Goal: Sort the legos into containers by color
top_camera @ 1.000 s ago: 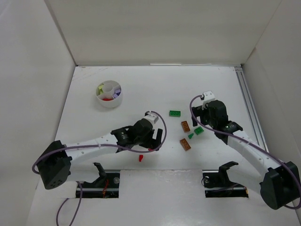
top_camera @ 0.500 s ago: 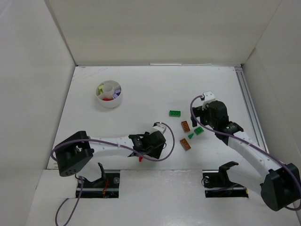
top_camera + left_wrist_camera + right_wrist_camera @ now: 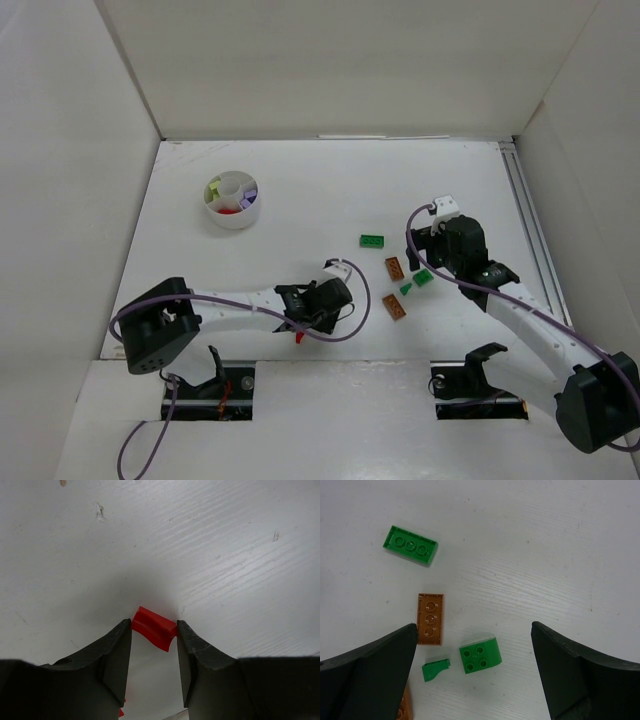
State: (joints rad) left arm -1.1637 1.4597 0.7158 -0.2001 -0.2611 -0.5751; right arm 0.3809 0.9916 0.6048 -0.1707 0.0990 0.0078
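A small red lego (image 3: pixel 154 627) lies on the white table near the front edge, hidden in the top view, where another red lego (image 3: pixel 299 338) shows. My left gripper (image 3: pixel 153 630) is down over it, both fingertips touching its two ends. My right gripper (image 3: pixel 474 630) hangs wide open above a green square lego (image 3: pixel 480 655), a small green wedge (image 3: pixel 435 670) and a brown-orange plate (image 3: pixel 430 618). A long green lego (image 3: pixel 374 241) and a second brown-orange lego (image 3: pixel 393 307) lie close by. The round white divided container (image 3: pixel 232 222) stands far left with yellow-green, purple and red bricks inside.
White walls close the table in at the left, back and right. A metal rail (image 3: pixel 525 220) runs along the right side. Two cut-outs with black clamps (image 3: pixel 212 365) sit at the near edge beside the arm bases.
My left arm has swung back toward the near edge, lowered over the red lego and closed its jaws onto it. The right arm has not moved.
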